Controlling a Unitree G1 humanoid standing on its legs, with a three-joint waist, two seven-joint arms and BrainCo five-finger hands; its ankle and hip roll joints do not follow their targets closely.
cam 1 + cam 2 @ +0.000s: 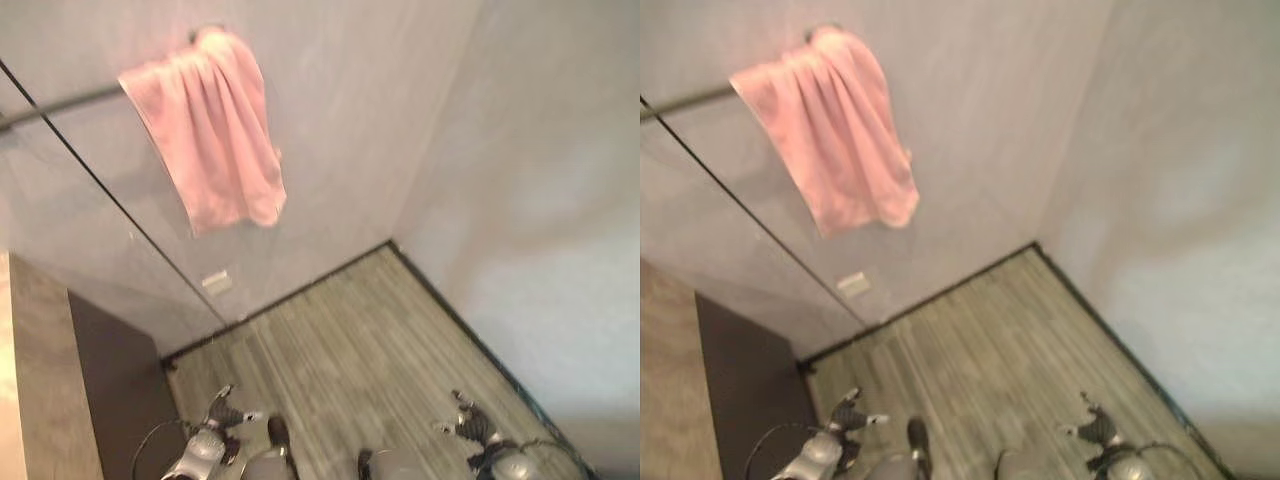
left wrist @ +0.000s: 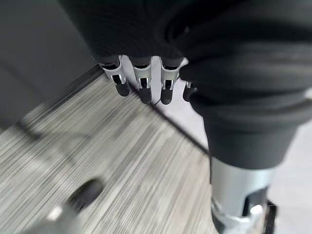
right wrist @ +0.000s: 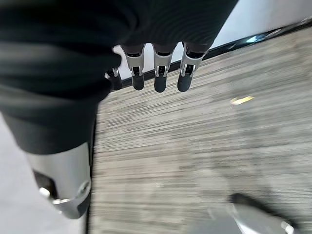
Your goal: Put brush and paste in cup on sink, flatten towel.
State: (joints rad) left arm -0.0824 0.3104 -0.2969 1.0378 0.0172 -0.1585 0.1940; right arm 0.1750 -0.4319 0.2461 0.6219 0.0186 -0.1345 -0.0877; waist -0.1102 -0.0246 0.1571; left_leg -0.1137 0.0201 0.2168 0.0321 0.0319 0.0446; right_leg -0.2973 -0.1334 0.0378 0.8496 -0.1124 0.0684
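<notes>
Both robot hand [image 1: 222, 415] sets hang relaxed; bunched pink terry towel [image 1: 208, 128] drapes a rail [image 1: 60, 107].

The soft pink cloth towel [image 1: 208, 130] hangs in the upper left of the frame, over a thin dark metal rail [image 1: 60, 108] on the grey wall. It is bunched into folds and slanted, not flat.

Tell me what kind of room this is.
Probably a bathroom: a pink towel hangs bunched on a wall rail, a counter runs along the left, and the striped floor meets plain pale walls.
</notes>
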